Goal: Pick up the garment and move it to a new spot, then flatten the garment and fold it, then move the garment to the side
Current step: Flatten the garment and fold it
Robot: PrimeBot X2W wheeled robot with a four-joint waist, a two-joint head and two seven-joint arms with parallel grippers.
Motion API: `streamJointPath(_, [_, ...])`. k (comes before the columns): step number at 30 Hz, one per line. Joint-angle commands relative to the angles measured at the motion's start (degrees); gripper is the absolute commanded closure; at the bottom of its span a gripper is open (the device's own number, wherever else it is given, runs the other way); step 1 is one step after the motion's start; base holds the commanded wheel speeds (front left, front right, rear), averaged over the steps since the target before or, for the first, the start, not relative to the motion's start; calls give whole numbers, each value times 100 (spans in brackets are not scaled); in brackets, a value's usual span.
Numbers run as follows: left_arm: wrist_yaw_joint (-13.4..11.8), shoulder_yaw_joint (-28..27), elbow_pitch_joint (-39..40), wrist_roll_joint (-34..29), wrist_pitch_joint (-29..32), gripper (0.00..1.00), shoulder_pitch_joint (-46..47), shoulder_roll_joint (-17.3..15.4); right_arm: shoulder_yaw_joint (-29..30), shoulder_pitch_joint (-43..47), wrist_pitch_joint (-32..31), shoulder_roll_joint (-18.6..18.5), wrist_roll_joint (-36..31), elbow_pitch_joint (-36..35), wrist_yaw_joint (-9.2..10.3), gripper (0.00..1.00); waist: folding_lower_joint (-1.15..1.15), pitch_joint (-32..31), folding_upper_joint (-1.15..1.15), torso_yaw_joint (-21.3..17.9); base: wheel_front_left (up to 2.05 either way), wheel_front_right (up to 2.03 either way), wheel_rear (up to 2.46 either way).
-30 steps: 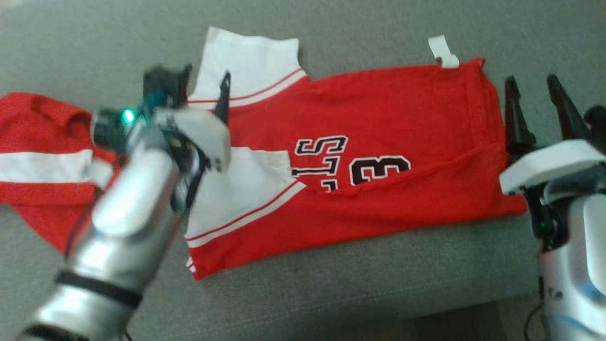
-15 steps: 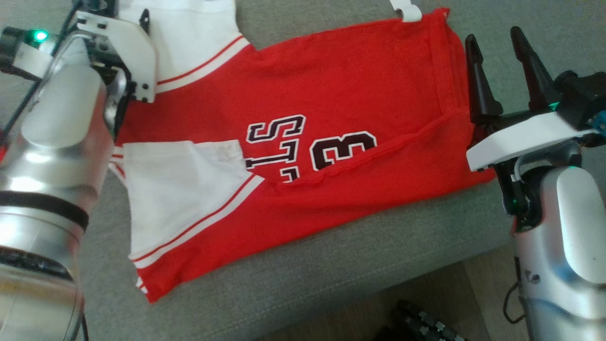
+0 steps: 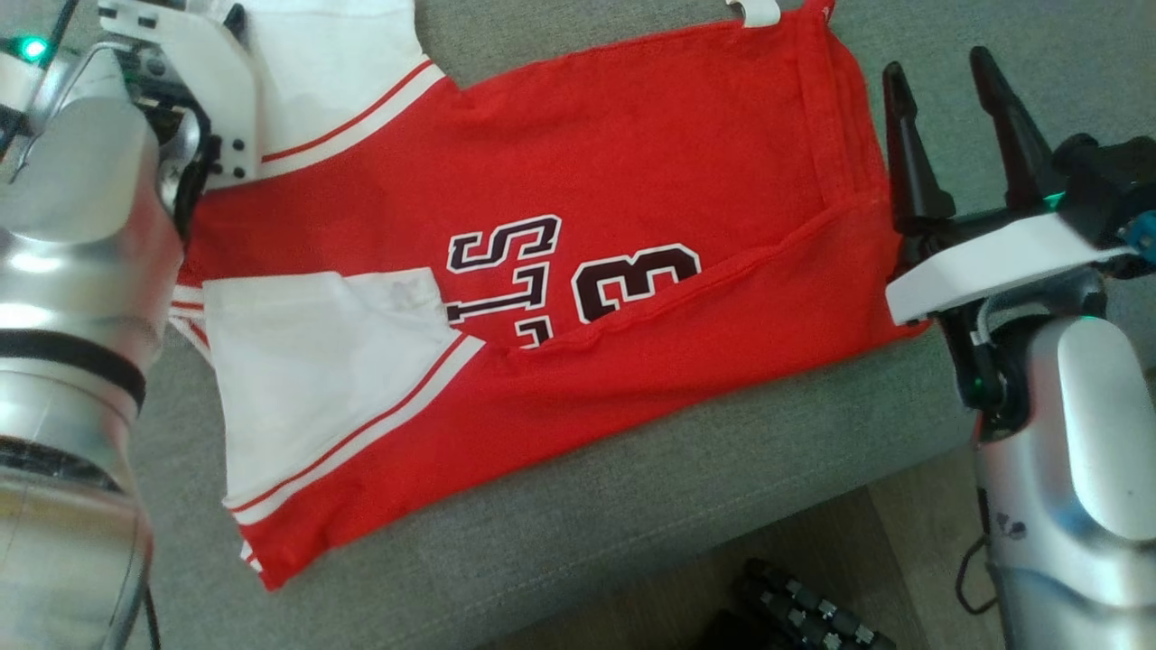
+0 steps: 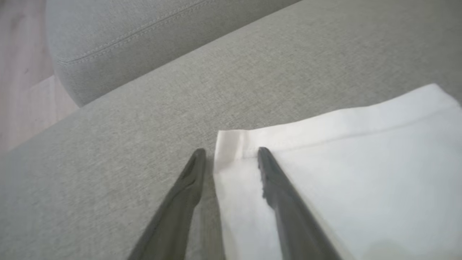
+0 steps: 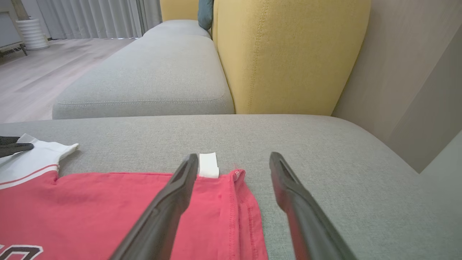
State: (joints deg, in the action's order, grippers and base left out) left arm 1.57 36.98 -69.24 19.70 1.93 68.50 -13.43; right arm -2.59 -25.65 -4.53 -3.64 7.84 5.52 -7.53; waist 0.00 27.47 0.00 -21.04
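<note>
Across frame centre, jersey (image 3: 632, 226) lies flat on sofa (image 3: 587, 542). Left gripper (image 4: 228, 155) jaws apart, straddling white sleeve (image 4: 343, 162) corner. Right gripper (image 3: 935, 61) jaws apart, straddling right hem. Likely fold step; next: the 2 grippers must pinch and lift evenly.

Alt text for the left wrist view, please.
The left pincer straddles the corner of the white sleeve, jaws apart, one finger over the fabric and one over the grey sofa cushion. At the upper left is wood floor.

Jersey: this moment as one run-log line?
jersey: lying on sofa | left gripper: open, astride white sleeve corner | right gripper: open at hem
</note>
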Motion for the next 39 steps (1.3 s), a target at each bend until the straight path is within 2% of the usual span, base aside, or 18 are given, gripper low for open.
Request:
streamJointPath(1, [45, -45, 11, 21, 22, 100, 196, -80, -14, -174, 11, 36, -49, -176, 4, 0, 0, 7, 0, 26, 0, 0, 0])
streamJointPath(3, [71, -58, -18, 59, -93, 100, 219, -33, 49, -199, 3, 35, -72, -151, 4, 0, 0, -8, 0, 68, 0, 0, 0])
streamJointPath(11, [-107, -197, 120, 229, -1017, 100, 238, 272, 369, -373, -42, -98, -83, -2, 4, 0, 0, -169, 0, 450, 0, 0, 0])
streamJointPath(17, [-183, -297, 516, 381, -1597, 100, -17, 633, 560, -590, -155, -313, 9, 254, 4, 0, 0, -442, 0, 959, 0, 0, 0])
streamJointPath(27, [-343, -253, 2142, 387, -1690, 100, -1162, 879, 705, -962, -612, -802, 118, 1347, 4, 0, 0, -747, 0, 1660, 0, 0, 0])
streamJointPath(33, [-481, 4, 2945, 311, -1607, 100, -1745, 907, 829, -1201, -924, -1100, -123, 2270, 4, 0, 0, -684, 0, 1841, 0, 0, 0])
streamJointPath(39, [-624, 111, 3567, 295, -1356, 100, -2047, 790, 968, -1464, -997, -1256, -415, 3053, 4, 0, 0, -582, 0, 1910, 0, 0, 0])
